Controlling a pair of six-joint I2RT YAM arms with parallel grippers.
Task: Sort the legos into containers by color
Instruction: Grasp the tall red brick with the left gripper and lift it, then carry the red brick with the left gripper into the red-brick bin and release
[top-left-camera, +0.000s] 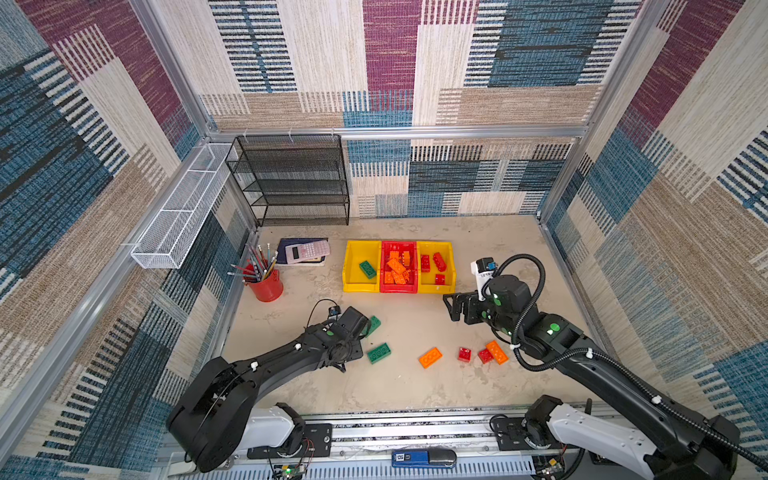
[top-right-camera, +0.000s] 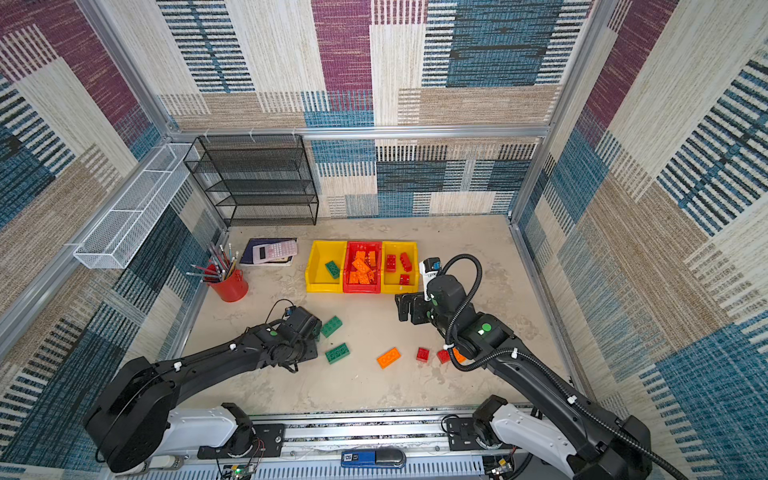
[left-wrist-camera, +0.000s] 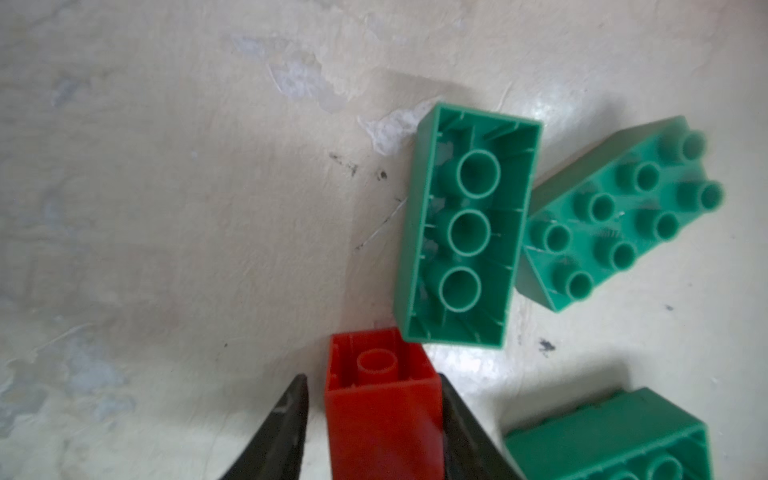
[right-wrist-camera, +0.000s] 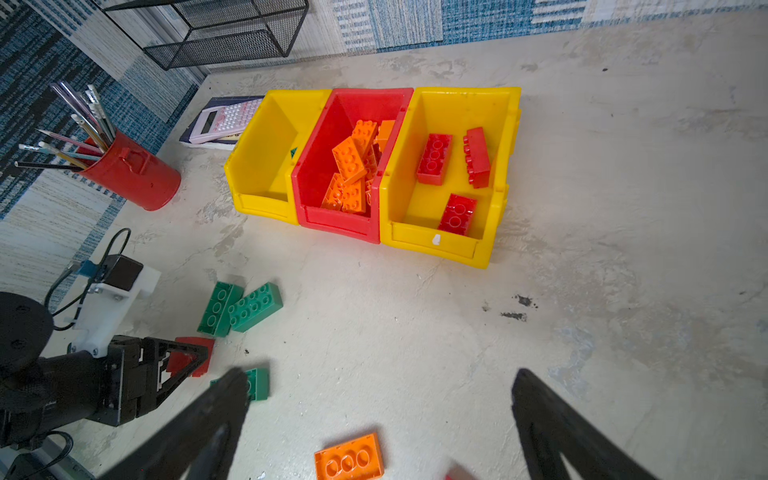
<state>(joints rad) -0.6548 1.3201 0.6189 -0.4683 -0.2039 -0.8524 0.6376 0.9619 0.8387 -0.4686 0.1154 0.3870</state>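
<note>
Red brick (left-wrist-camera: 382, 415) | sat between left end effector (left-wrist-camera: 372, 376) fingers, narrow, clamp unclear | right yellow bin (right-wrist-camera: 407, 243) holding reds lay far-right, nearer wide-open right end effector (right-wrist-camera: 380, 374)

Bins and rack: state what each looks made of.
Bins: probably moulded plastic. The walls are smooth and slightly glossy, with rounded lips and uniform colour.
Rack: likely metal mesh on a wire frame, matt black. A fine see-through grid sits between thin straight bars.
</note>
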